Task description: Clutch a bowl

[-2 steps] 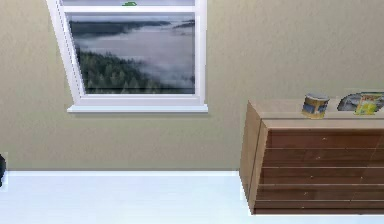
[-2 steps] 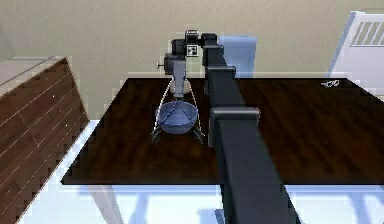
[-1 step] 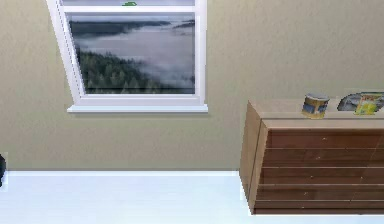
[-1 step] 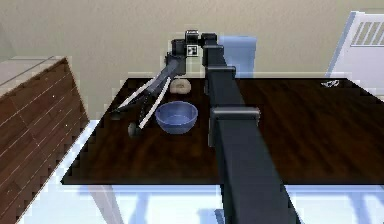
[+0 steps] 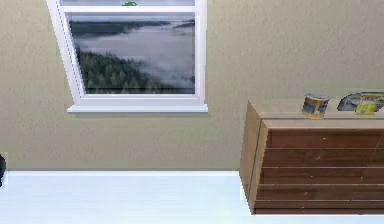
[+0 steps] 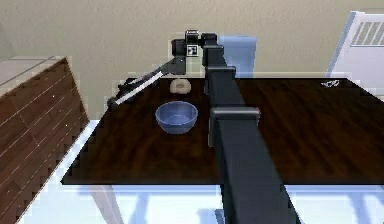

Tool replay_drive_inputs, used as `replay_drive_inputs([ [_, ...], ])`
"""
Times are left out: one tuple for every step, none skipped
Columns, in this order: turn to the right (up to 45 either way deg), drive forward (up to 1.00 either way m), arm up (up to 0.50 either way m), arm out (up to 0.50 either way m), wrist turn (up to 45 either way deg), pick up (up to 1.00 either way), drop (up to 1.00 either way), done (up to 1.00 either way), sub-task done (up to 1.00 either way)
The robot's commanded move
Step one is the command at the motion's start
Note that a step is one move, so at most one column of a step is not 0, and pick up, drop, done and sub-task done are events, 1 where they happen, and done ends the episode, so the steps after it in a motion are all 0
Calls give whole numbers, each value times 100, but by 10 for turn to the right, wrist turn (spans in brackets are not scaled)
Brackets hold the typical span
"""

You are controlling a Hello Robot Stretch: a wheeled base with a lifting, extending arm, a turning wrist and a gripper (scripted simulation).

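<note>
A blue bowl (image 6: 177, 117) stands on the dark wooden table (image 6: 300, 130), left of the arm's dark bar. My gripper (image 6: 118, 98) reaches out to the left past the bowl, its thin fingers slanting down toward the table's far left corner. A small beige lump (image 6: 181, 86) lies on the tabletop just beyond the bowl. I cannot tell whether the gripper holds anything. On the wooden dresser (image 5: 310, 160) at the forward view's right sit a small cup (image 5: 316, 104) and a shallow dish (image 5: 360, 103) with something yellow-green in it.
A window (image 5: 133, 55) looks out on misty forest. The dresser (image 6: 30, 110) stands close to the table's left end, with a narrow strip of pale floor between. A blue chair (image 6: 237, 52) stands behind the table, and a small white thing (image 6: 333, 84) lies far right.
</note>
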Motion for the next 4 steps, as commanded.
replay_drive_inputs([
  [0, 0, 0, 0, 450, 0, 0, 0, 0],
  [0, 0, 0, 0, 360, 0, 0, 0, 0],
  [0, 0, -24, 0, 0, 0, 0, 0, 0],
  [0, 0, 0, 0, 0, 100, 0, 0, 0],
])
